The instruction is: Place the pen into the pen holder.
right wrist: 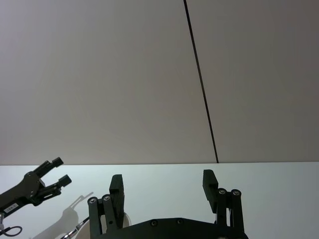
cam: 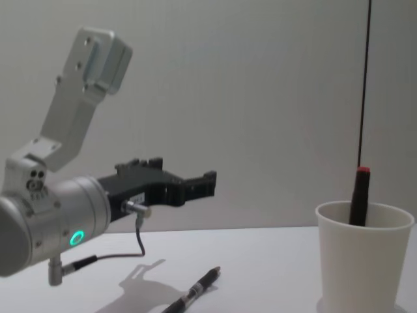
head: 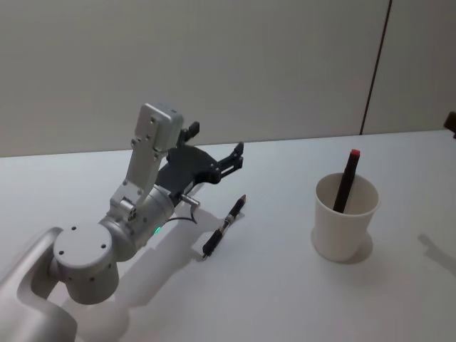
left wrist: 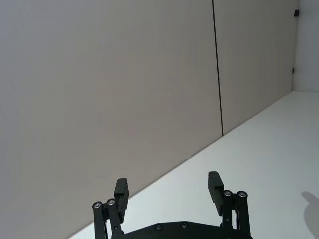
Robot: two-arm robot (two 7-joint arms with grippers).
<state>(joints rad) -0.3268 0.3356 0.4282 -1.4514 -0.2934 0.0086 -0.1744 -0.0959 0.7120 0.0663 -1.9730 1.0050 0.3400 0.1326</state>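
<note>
Apparently the pen (head: pixel 224 227) carries unreadable band print.

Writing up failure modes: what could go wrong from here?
The pen lies flat on the table; the open left gripper, raised beside it, could roll it away on closing. The pen holder already holds a red-capped pen; a collision might tip it. The right gripper waits open at the right.
</note>
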